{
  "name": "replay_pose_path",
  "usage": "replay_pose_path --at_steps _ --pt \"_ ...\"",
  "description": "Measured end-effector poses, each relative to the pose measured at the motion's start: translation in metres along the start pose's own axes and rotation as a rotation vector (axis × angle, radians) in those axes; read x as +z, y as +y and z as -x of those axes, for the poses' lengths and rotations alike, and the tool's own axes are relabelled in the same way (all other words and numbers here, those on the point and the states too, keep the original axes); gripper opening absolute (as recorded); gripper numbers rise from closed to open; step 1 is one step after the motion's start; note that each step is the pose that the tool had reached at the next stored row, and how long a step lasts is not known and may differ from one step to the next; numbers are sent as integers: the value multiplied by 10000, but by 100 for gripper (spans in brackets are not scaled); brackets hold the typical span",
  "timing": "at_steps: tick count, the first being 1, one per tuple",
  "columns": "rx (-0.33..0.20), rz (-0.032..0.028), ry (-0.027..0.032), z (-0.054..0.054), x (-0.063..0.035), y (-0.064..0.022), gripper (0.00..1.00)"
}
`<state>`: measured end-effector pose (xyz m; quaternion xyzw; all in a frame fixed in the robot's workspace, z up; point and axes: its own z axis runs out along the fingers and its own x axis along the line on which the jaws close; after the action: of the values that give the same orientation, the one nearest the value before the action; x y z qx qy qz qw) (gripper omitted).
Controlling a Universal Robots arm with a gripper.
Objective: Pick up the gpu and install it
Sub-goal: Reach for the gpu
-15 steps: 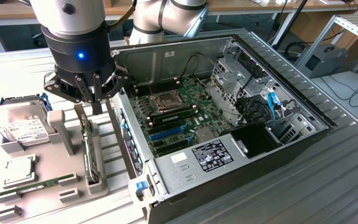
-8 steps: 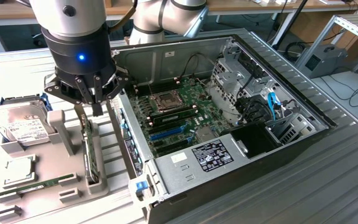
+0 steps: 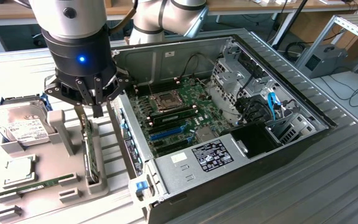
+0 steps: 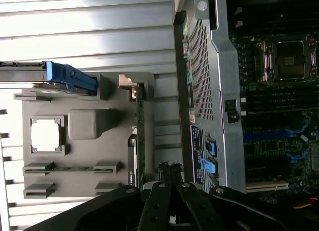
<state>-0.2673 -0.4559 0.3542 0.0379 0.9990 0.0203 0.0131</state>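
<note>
gripper (image 3: 91, 112) pressed together, poised just over top edge of gpu (image 3: 91, 158) standing on edge in gray holder (image 3: 61, 128) on table (image 3: 291, 196), beside open computer case (image 3: 185, 172).

You had the gripper (image 3: 95, 111) hanging with its fingers pressed together just over the upper end of the gpu (image 3: 90, 154), which stood on edge in the grey holder (image 3: 61, 128). The hard drive (image 3: 20, 123) sat toward the exterior view's left, the open computer case (image 3: 166, 56) toward its right.
</note>
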Motion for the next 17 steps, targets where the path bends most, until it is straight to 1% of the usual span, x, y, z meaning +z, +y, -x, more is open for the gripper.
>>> replay_pose_path --at_steps 17 --pt "0 -5 0 5 11 -67 11"
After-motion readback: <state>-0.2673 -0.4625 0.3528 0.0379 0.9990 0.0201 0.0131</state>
